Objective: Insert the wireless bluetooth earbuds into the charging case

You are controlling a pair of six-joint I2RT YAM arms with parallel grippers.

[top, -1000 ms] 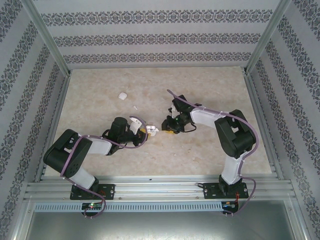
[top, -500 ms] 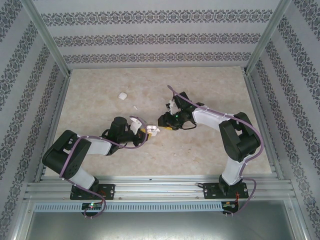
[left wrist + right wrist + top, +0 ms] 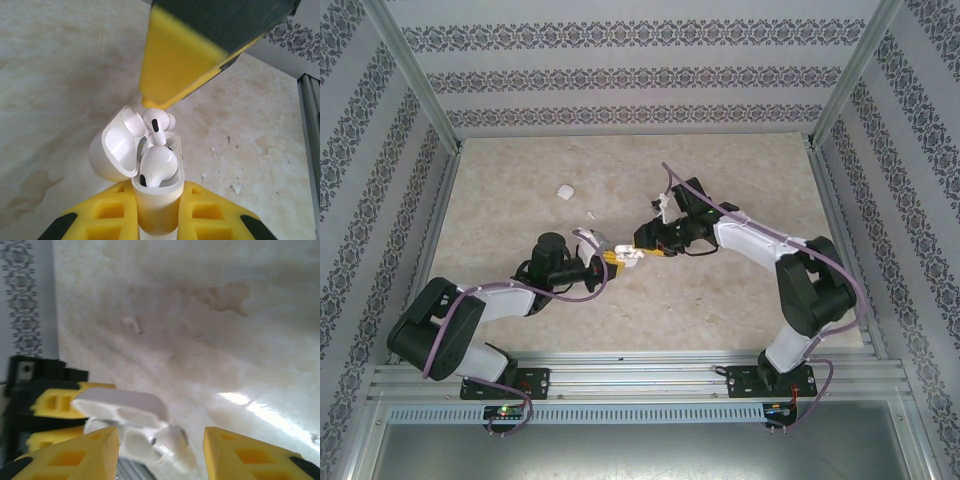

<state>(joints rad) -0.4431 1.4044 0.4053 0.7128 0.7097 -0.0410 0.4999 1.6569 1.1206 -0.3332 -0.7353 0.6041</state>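
A seated earbud lies in the open charging case. A second earbud stands upright at the case's mouth, head at 12 o'clock, stem toward 6. The left gripper pinches the case. The right gripper hangs above it, fingers spread. On the marbled beige table, a loose earbud lies at 11 o'clock. Patterned walls surround the table.

1. This is a robot test cell in a lab: bare aluminium frame posts run up the upper left and upper right corners.
2. Patterned wall panels box in the top and both sides.
3. A marble-look tabletop fills the middle.
4. The left arm and right arm stand on extruded rails along the bottom, above a slotted cable duct.
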